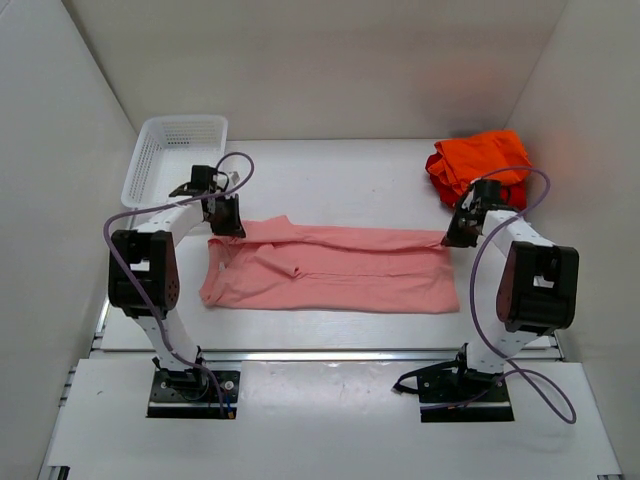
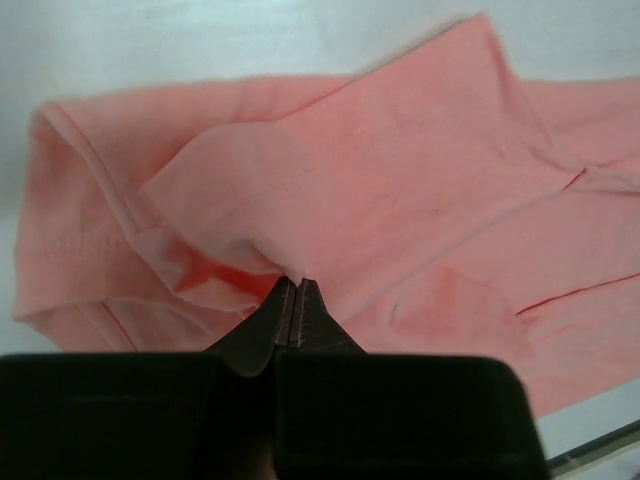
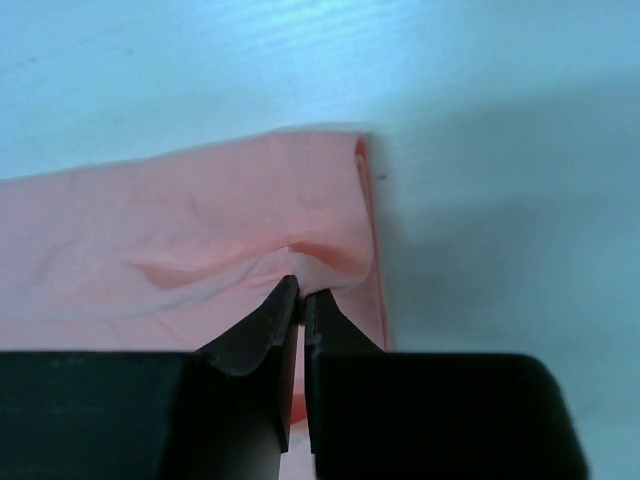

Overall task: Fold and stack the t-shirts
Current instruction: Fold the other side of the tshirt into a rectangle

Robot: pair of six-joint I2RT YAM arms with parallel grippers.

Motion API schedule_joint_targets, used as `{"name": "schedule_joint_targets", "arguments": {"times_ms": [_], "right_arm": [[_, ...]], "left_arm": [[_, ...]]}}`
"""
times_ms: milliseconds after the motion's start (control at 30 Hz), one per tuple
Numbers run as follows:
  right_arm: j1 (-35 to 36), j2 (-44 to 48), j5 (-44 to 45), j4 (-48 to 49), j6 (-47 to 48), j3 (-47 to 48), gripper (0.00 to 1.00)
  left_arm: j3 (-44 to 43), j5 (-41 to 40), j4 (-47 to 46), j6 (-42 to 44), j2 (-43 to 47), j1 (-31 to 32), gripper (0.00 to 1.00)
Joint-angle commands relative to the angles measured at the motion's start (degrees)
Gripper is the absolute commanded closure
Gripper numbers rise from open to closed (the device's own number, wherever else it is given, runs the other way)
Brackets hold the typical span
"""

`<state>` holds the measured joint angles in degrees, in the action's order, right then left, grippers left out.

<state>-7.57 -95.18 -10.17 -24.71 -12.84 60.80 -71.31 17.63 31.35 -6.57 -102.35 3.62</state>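
Observation:
The salmon-pink t-shirt (image 1: 330, 270) lies spread across the middle of the table, its far edge folded toward me. My left gripper (image 1: 228, 222) is shut on its far left corner, and the pinched cloth rises at the fingertips in the left wrist view (image 2: 293, 282). My right gripper (image 1: 458, 232) is shut on the far right corner, pinching a fold of cloth (image 3: 305, 292) near the hem. A pile of orange and red t-shirts (image 1: 480, 165) sits at the back right, just behind the right gripper.
A white mesh basket (image 1: 172, 158) stands at the back left, close behind the left arm. White walls enclose the table on the left, right and back. A metal rail (image 1: 330, 352) runs along the table's near edge.

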Motion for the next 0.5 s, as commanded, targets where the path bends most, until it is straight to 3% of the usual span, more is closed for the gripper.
{"name": "schedule_joint_targets", "arguments": {"times_ms": [0,233,467], "right_arm": [[-1.3,4.03,-2.48,4.15,1.06,-2.51,1.0],[-2.27,8.07,-3.45,5.38,0.97,-7.27,1.0],[-2.36,10.62,-3.8,3.44,0.98,-6.83,1.0]], "left_arm": [[3.18,-0.93,-1.3,1.91,5.49,-0.98,1.0],[9.87,-3.74,-2.09,3.4,10.23,-1.68,1.0],[8.73,-2.78,-1.12,3.31,11.38,-2.48,1.0]]}}
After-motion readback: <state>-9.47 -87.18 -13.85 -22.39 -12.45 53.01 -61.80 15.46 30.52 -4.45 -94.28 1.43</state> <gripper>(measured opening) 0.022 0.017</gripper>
